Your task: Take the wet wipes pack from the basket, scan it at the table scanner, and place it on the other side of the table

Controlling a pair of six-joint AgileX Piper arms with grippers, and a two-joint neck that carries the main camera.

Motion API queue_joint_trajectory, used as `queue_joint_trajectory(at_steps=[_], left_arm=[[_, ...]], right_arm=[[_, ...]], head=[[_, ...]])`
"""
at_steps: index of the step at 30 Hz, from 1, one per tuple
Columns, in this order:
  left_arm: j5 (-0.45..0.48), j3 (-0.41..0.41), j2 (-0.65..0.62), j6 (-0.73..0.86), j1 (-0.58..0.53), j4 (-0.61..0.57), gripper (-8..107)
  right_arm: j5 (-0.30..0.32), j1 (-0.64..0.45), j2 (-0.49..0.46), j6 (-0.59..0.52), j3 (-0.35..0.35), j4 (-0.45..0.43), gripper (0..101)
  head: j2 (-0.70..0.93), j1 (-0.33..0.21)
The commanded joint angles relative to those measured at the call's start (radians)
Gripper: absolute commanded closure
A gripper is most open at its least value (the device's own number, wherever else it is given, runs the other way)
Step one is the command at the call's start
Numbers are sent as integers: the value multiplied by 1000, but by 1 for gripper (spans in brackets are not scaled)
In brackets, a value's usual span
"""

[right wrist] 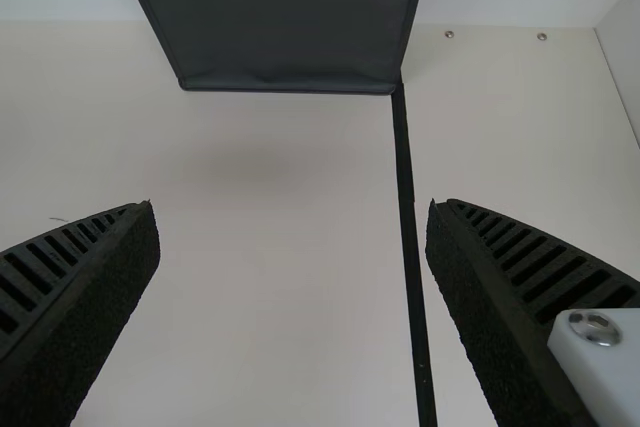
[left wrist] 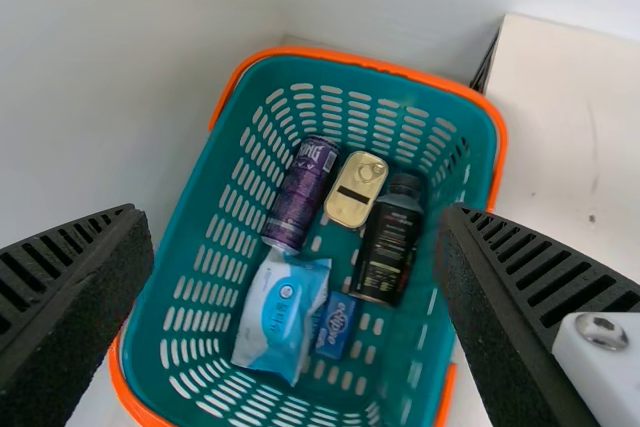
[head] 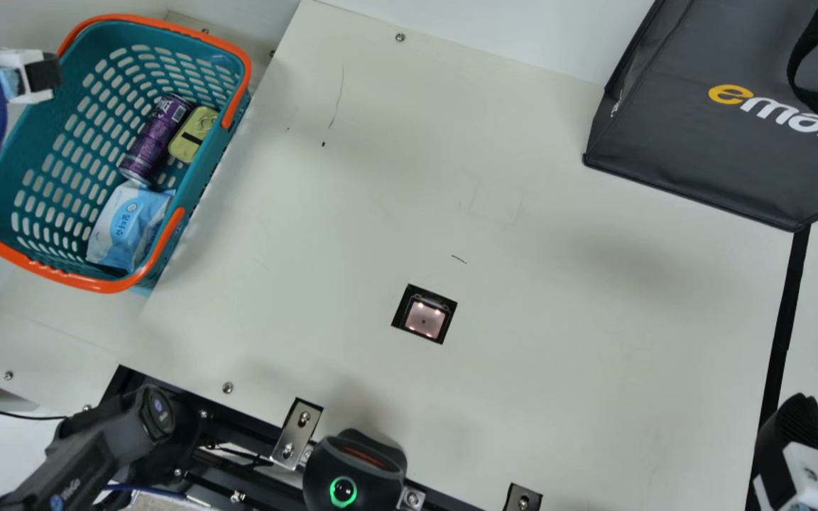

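Observation:
In the main view my left gripper (head: 45, 74) is at the upper left, over the left rim of the teal basket (head: 199, 191). The wet wipes pack (head: 129, 224), white and light blue, lies low in the basket. In the left wrist view my left gripper (left wrist: 295, 232) stands wide open above the basket (left wrist: 190, 247), the pack (left wrist: 280, 312) lying below, untouched. The table scanner (head: 424, 317) is a lit square set in the table. My right gripper (head: 796, 419) is at the lower right; in the right wrist view the right gripper (right wrist: 292, 227) is open over bare table.
A purple can (head: 156, 138), a yellow tin (head: 194, 134), a dark bottle (left wrist: 388, 239) and a small blue packet (left wrist: 336, 325) share the basket. A dark grey bag (head: 721, 142) stands at the back right. Black tape (head: 785, 319) runs along the right side of the table.

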Motion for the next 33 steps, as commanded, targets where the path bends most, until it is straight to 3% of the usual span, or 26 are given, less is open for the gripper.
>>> queue_joint_trajectory(at_steps=[1,21,33], left_arm=[[2,-6,42,81,7,-14,9],[-33,-115,382,220,-63,12,9],[37,-225,556,250,-80,44,9]], right_arm=[[0,0,0,0,0,0,6],[0,0,0,0,0,0,6],[0,0,0,0,0,0,6]], head=[[4,-26],[4,-26],[4,-26]])
